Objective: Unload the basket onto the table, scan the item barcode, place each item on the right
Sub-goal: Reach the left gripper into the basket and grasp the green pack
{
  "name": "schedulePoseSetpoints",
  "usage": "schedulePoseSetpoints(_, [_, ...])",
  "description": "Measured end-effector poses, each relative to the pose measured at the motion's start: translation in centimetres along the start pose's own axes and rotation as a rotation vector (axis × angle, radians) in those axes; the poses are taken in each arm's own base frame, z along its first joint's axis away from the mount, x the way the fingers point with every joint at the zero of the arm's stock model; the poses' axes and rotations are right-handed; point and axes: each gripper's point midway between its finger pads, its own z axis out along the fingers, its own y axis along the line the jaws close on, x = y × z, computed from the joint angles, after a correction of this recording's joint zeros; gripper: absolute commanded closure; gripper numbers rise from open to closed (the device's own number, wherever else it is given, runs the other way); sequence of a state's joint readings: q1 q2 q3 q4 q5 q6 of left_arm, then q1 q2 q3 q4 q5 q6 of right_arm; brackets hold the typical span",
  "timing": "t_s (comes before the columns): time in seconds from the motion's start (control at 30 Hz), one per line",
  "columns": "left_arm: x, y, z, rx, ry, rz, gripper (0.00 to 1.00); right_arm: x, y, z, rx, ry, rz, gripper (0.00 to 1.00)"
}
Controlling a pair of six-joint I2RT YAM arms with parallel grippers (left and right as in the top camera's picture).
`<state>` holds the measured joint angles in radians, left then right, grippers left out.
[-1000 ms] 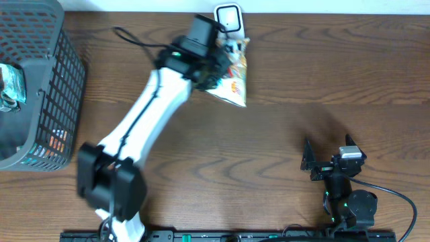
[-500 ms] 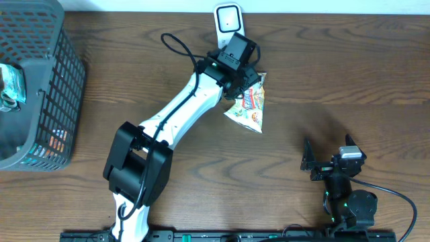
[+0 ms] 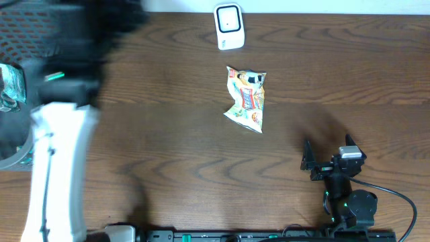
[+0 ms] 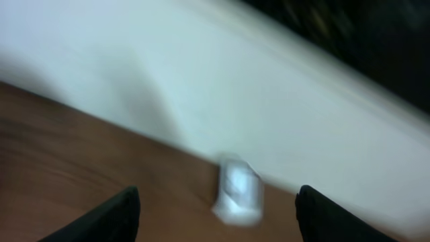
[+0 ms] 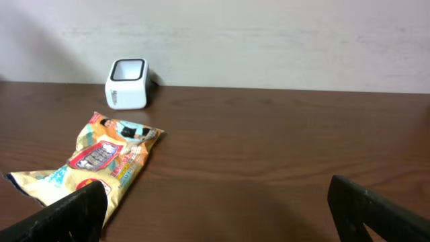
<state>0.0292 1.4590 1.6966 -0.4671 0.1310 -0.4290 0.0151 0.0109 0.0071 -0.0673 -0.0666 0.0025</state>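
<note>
The item, a yellow snack bag [image 3: 247, 99], lies flat on the brown table, held by nothing. The white barcode scanner [image 3: 228, 25] stands at the table's far edge, just beyond the bag. My left arm [image 3: 57, 154] is a motion blur at the far left, near the basket. In the left wrist view the left gripper [image 4: 216, 202] is open and empty, with the scanner [image 4: 238, 195] blurred ahead of it. My right gripper [image 5: 218, 208] is open and empty near the front right. Its view shows the bag [image 5: 94, 165] at left and the scanner [image 5: 127, 84] beyond.
A grey plastic basket [image 3: 47, 114] stands at the left edge of the table, with a packaged item [image 3: 10, 84] inside. A white wall [image 5: 269, 40] runs behind the scanner. The right arm's base [image 3: 349, 205] sits at the front right.
The left gripper has opened and let go of the snack bag, which stays on the table below the scanner. The left arm has swung fast to the left. The right arm is still.
</note>
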Motion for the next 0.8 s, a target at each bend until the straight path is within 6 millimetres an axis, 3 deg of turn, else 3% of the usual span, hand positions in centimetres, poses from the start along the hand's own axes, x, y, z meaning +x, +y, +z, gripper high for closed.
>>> schedulePoseSetpoints(0.1, [-3.9,7.7,-2.4,-0.175,-0.088,-0.040,0.26,0.0,0.0,0.0,0.000,0.000,0.000,0.01])
schedulePoseSetpoints(0.2, [-4.7,16.8,-4.6,-0.390,-0.080,-0.118,0.26,0.0,0.0,0.0,0.000,0.000,0.000,0.01])
schedulePoseSetpoints(0.3, [-3.1,24.5,-6.5,-0.580,-0.012,-0.221,0.26,0.0,0.0,0.0,0.000,0.000,0.000,0.01])
schedulePoseSetpoints(0.4, [0.4,31.1,-8.2,-0.775,0.103,-0.328,0.26,0.0,0.0,0.0,0.000,0.000,0.000,0.01])
schedulePoseSetpoints(0.53, [6.1,37.0,-9.1,-0.995,0.301,-0.401,0.26,0.0,0.0,0.0,0.000,0.000,0.000,0.01])
schedulePoseSetpoints(0.63, [8.8,38.8,-8.8,-1.064,0.404,-0.412,0.26,0.0,0.0,0.0,0.000,0.000,0.000,0.01])
schedulePoseSetpoints(0.7, [12.3,40.7,-8.2,-1.130,0.538,-0.419,0.26,0.0,0.0,0.0,0.000,0.000,0.000,0.01])
schedulePoseSetpoints(0.8, [15.1,41.9,-7.8,-1.174,0.644,-0.422,0.25,0.0,0.0,0.0,0.000,0.000,0.000,0.01])
